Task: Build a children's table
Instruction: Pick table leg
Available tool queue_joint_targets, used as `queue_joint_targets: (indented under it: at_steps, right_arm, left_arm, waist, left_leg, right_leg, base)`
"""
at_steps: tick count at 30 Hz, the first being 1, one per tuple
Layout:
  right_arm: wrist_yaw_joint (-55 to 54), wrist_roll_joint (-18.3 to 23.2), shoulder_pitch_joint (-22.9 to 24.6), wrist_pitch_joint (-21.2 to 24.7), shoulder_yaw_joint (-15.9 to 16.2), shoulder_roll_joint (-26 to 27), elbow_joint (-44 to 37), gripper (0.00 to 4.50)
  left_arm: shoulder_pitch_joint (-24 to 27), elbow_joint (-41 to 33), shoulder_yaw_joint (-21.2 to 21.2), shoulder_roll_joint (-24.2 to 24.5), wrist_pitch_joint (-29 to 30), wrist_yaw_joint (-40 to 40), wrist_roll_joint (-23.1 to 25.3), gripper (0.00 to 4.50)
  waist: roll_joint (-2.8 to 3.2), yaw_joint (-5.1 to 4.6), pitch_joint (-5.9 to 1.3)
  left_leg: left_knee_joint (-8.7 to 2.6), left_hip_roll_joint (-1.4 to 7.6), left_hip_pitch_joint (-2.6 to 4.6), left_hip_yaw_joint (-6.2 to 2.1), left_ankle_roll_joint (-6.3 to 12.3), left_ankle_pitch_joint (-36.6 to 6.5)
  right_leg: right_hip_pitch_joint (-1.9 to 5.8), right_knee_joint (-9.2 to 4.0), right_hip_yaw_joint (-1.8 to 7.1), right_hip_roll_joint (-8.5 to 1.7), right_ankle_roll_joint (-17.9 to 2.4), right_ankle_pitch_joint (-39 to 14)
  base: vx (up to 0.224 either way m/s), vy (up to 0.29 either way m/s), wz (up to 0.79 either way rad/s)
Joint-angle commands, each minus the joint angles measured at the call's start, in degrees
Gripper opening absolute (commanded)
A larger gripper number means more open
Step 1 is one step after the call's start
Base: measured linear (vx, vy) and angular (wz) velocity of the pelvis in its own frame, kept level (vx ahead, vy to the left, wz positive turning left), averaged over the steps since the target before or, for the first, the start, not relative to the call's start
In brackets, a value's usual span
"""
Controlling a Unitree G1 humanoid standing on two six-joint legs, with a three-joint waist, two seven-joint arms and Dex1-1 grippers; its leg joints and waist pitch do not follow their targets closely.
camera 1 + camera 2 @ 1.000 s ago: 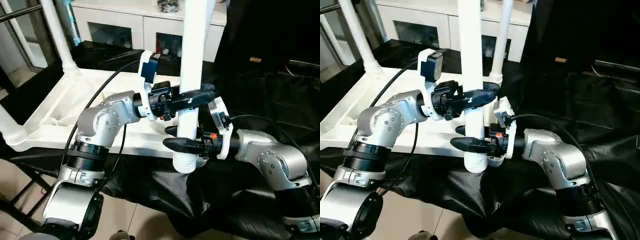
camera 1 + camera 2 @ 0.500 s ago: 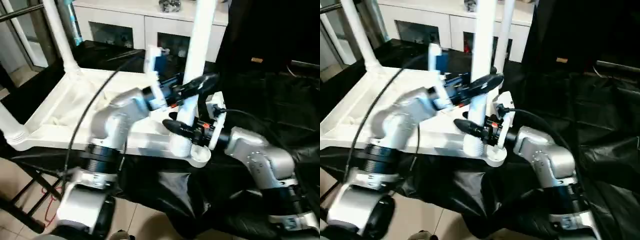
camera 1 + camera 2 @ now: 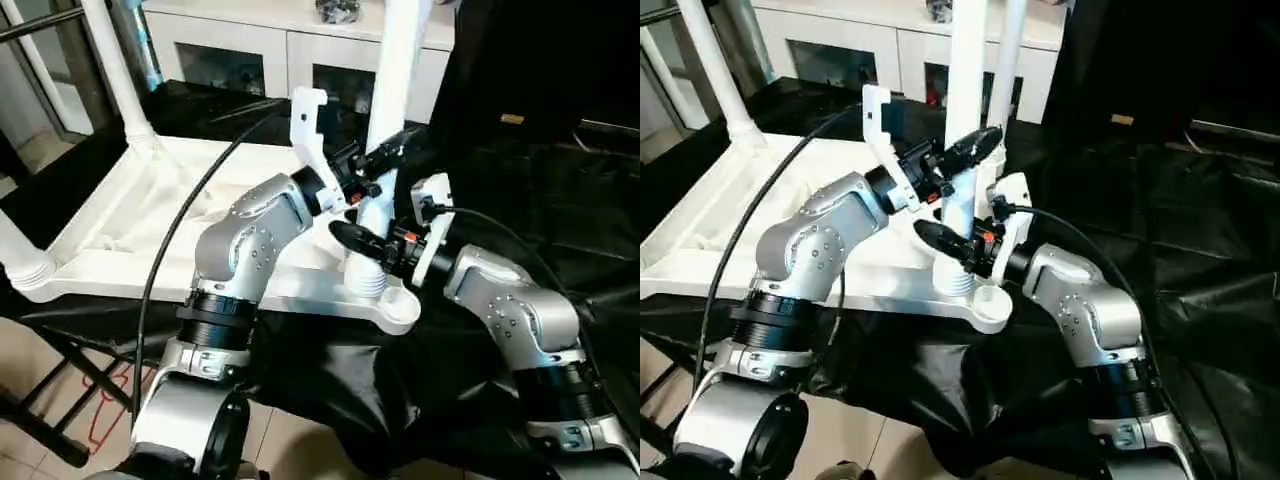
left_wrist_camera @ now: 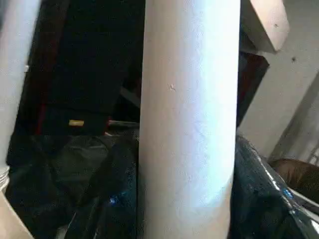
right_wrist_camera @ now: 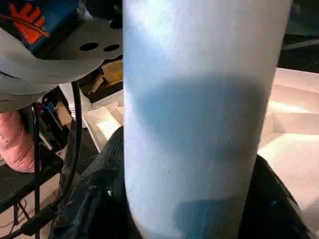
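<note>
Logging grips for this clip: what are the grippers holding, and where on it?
Both grip one white table leg near its lower, ribbed end: left gripper higher, right gripper just below.

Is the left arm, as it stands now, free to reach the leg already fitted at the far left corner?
Probably not yet: the left tool is closed around the leg being set in the near corner socket, so it must release first. The far-left leg itself stands unobstructed.
</note>
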Motion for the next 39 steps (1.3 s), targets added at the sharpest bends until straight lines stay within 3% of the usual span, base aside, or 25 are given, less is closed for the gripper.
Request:
queue_joint_targets:
  at_steps: [1, 6, 13, 39]
  right_arm:
    - [-0.14, 0.14, -1.52, 1.06, -1.56, -1.11, 0.23, 2.59]
    - [0.17, 0.42, -2.29, 3.07, -1.98, -2.66, 0.20, 3.01]
    - [3.58, 0.50, -3.69, 8.75, 0.10, -7.44, -0.07, 3.12]
    - [6.07, -0.45, -4.60, 12.07, 2.37, -9.42, 0.86, 3.12]
  left_arm:
    - [-1.33, 0.68, 1.01, -0.21, 1.28, 2.32, -0.34, 1.85]
    - [-1.53, 0.74, 0.55, 0.11, 1.13, 1.41, 0.03, 1.84]
    - [-1.88, 0.69, -1.46, 1.38, 0.07, -0.80, 1.51, 1.84]
    - [-1.68, -1.05, -4.00, 1.97, 0.30, -5.09, 1.45, 1.84]
  waist:
    - [-0.85, 0.00, -4.43]
    - [-0.98, 0.07, -4.48]
    - [-1.18, 0.16, -4.44]
    - [-1.30, 0.23, -4.49]
  left_leg:
    - [-3.45, 1.59, 0.76, -0.25, 2.15, -7.52]
    - [-3.42, 1.54, 0.71, -0.25, 2.28, -6.88]
    - [-3.36, 1.53, 0.66, -0.25, 2.62, -6.53]
    - [-3.27, 1.61, 0.64, -0.23, 2.54, -6.11]
  right_leg:
    - [3.46, -4.36, 2.59, -4.14, -9.49, -12.33]
    - [3.49, -4.39, 2.59, -4.17, -8.94, -12.56]
    - [3.59, -4.35, 2.57, -4.16, -8.90, -12.70]
    - [3.59, -4.19, 2.57, -4.26, -9.63, -12.03]
  base:
    - [0.000, 0.000, 0.00]
    - [0.000, 0.000, 0.00]
    - [0.000, 0.000, 0.00]
    - [0.000, 0.000, 0.00]
